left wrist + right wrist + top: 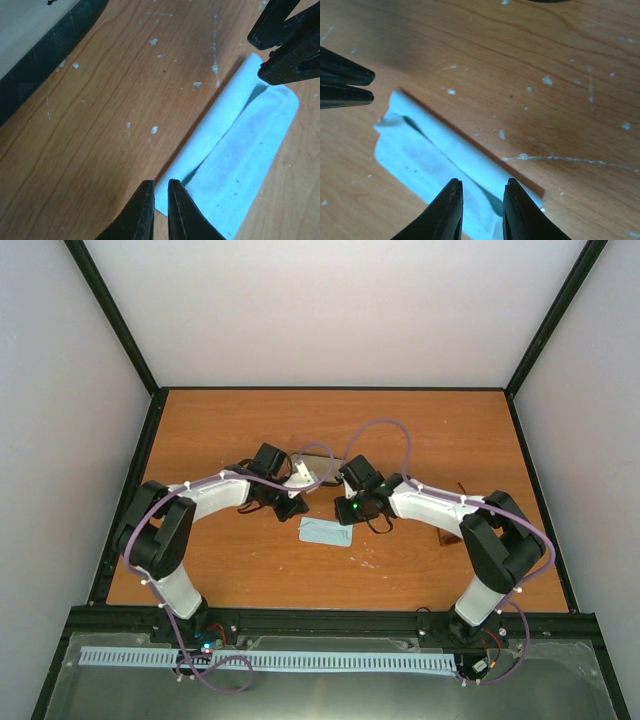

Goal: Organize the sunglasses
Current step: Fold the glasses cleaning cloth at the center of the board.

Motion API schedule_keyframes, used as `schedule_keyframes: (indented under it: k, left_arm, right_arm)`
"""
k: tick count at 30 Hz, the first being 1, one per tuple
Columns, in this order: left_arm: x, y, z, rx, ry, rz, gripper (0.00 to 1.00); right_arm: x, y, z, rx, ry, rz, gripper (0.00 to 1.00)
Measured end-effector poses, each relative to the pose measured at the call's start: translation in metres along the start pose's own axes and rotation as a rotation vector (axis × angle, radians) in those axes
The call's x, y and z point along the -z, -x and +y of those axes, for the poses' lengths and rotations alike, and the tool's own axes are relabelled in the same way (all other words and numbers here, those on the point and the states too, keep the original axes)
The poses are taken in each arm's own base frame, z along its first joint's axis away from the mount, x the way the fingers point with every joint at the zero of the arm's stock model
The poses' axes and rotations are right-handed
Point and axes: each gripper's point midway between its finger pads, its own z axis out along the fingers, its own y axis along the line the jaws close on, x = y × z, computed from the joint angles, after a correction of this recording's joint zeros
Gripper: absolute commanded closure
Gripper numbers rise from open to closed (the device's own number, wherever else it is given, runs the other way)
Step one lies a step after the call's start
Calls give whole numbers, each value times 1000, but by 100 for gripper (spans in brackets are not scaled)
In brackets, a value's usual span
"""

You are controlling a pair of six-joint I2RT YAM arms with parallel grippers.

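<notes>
Left gripper [159,197] nearly shut, holds nothing visible, tips at near corner of pale blue cloth [240,165]. Cloth folded, lies between both grippers on table [250,570]. Right gripper [480,197] partly open over other end, grips nothing. Likely good: press fold flat, lift slowly. Sunglasses [447,537] lie beside right arm; white wall behind.

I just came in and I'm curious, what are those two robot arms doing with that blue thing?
Both arms are bent over a pale blue cloth lying folded on the wooden table. The left gripper hovers at one end of it, nearly closed with nothing between its fingers. The right gripper is at the other end, fingers apart over the fold. Neither one holds the cloth.
</notes>
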Motion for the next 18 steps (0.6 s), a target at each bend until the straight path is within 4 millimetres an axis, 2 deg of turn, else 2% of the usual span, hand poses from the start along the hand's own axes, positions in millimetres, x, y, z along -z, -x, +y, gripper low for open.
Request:
schedule_keyframes:
  k: [4,9,13,18]
  left_arm:
    - [-11,-5,7,-7,0,37,87]
    - [-17,-17,5,-16,-18,80,85]
    - [-17,-19,4,-26,-23,87,85]
    - [-17,-19,4,-28,-24,86,85]
  right_arm:
    - [-7,-1,-15,-30,-70,12,71]
    - [-7,-3,-34,-73,-119,31,66]
    - [-7,-4,-39,-88,-127,36,67]
    - [-18,-13,-41,-96,-122,81,67]
